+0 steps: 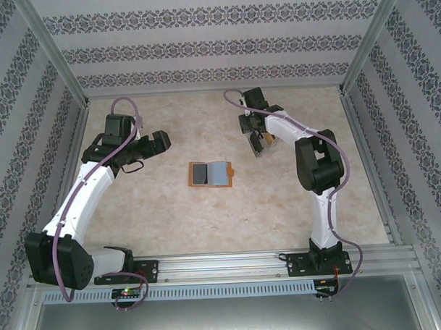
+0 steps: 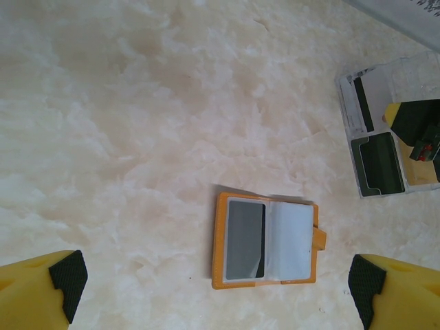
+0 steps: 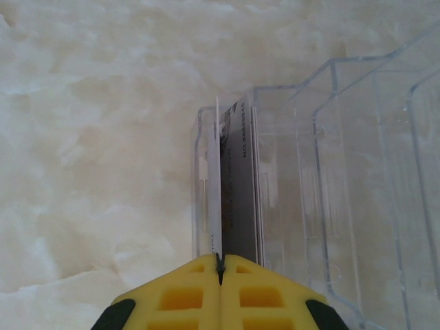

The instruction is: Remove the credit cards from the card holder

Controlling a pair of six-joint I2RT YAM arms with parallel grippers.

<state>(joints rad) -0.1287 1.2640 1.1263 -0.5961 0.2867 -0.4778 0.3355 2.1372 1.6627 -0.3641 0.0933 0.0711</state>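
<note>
Table (image 1: 280, 206): L end effector (image 1: 149, 153) wide; R end effector (image 3: 219, 260) pinches card (image 3: 214, 185) in clear box (image 3: 357, 172).

Small print on the credit card (image 3: 240, 185) is unreadable.

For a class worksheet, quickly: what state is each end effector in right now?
Left end effector: open, holding nothing.
Right end effector: closed on a thin card.
</note>
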